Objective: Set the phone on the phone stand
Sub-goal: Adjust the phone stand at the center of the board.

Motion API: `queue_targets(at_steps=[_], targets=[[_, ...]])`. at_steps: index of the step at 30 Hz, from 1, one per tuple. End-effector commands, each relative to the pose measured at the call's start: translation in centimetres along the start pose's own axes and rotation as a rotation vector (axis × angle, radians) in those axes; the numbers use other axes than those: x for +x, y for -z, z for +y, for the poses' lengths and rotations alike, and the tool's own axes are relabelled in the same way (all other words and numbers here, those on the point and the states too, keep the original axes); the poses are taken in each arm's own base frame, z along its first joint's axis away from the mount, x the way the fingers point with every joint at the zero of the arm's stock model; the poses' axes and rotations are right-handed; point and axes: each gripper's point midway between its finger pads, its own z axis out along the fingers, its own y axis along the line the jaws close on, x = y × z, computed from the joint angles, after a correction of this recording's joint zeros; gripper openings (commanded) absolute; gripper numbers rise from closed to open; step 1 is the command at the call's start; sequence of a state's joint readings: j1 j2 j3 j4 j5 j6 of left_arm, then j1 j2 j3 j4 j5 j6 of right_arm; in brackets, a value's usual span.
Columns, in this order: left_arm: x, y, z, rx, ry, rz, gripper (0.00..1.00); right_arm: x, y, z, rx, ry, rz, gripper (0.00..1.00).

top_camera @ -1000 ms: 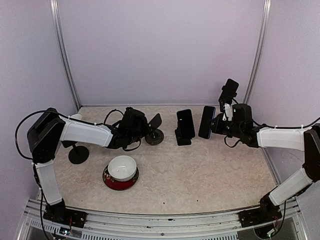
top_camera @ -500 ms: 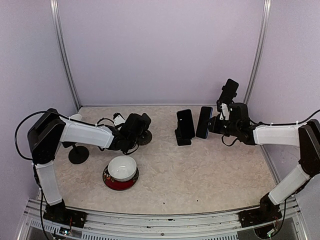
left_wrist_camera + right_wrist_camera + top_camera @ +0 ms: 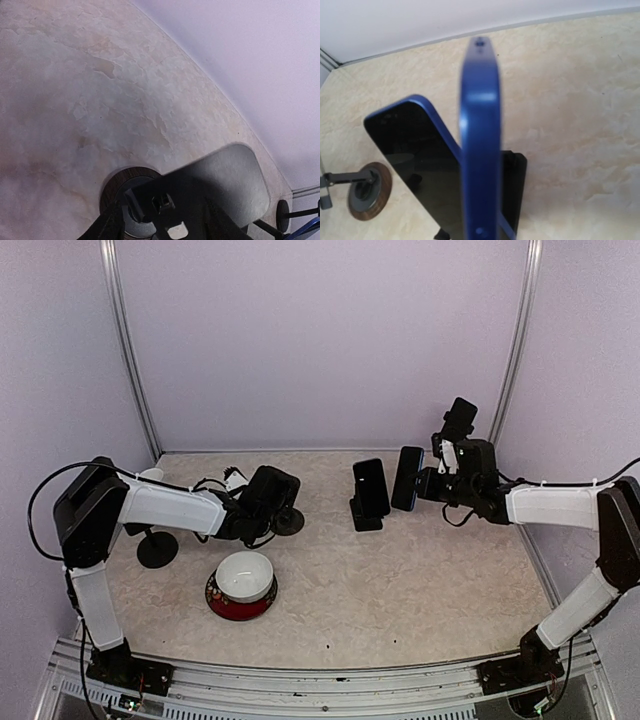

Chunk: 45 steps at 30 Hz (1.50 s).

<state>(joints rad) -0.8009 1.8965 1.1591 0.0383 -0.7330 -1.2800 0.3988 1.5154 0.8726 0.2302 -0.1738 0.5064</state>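
Blue phone [image 3: 407,478] hangs upright in the air, edge-on in the wrist view. Right hand [image 3: 417,483] is clamped on it. It sits just beside a second phone [image 3: 371,483], which leans on a black stand [image 3: 366,522].

Handling, by judgement: stiff, slim, smooth-sided and glass-faced, so likely slippery and easy to chip; moderate weight. Best pinched across the long edges near the middle, leaving the bottom edge free to seat.

Left hand [image 3: 283,512] is low over a round-based stand [image 3: 291,523]. Fingers [image 3: 111,229] flank its neck, and its cradle plate [image 3: 225,180] is bare. Not clamped: the fingers are opening.

Around on the worktop [image 3: 420,590]:
- bowl [image 3: 245,573] on a red plate [image 3: 225,607]
- another round-foot stand [image 3: 157,548], far left
- tall holder [image 3: 460,420], behind the right arm

The occupied stand is nearest the carried phone, and a nudge could topple it.
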Motion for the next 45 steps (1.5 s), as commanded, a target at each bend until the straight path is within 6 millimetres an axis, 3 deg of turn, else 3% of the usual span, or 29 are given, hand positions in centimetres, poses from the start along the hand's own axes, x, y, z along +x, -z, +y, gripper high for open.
queue_targets(at_steps=[1,6,11,15,25,33,37,41,45], targets=[[-2.8,2.9,-3.2,0.15,-0.123,-0.025,0.64,-1.1,0.0,0.4,-0.01,0.037,-0.053,0.0],[-4.3,5.2,-5.1,0.358,-0.253,0.014,0.82,-0.7,-0.4,0.4,-0.021,0.034,-0.048,0.0],[-4.9,5.0,-6.5,0.599,-0.398,0.116,0.99,-0.5,-0.8,0.4,-0.024,0.042,-0.04,0.0],[-4.4,3.5,-5.9,0.718,-0.482,0.204,0.99,-0.8,-0.9,0.7,-0.04,0.042,-0.043,0.0],[0.4,0.5,-4.5,0.913,-0.559,0.483,0.99,-1.1,0.2,1.0,-0.036,0.054,-0.045,0.0],[-0.1,-0.6,-3.5,0.932,-0.541,0.511,0.93,-2.1,1.3,1.6,-0.043,0.058,-0.072,0.0],[-0.2,-1.1,-3.0,0.949,-0.529,0.537,0.87,-1.6,1.1,1.8,-0.065,0.049,-0.059,0.0],[0.0,-1.9,-2.7,0.947,-0.522,0.551,0.87,-1.4,1.2,2.0,-0.076,0.05,-0.043,0.0],[0.2,-1.8,-3.7,0.999,-0.51,0.571,0.82,-2.1,1.8,1.9,-0.056,0.059,-0.069,0.0]])
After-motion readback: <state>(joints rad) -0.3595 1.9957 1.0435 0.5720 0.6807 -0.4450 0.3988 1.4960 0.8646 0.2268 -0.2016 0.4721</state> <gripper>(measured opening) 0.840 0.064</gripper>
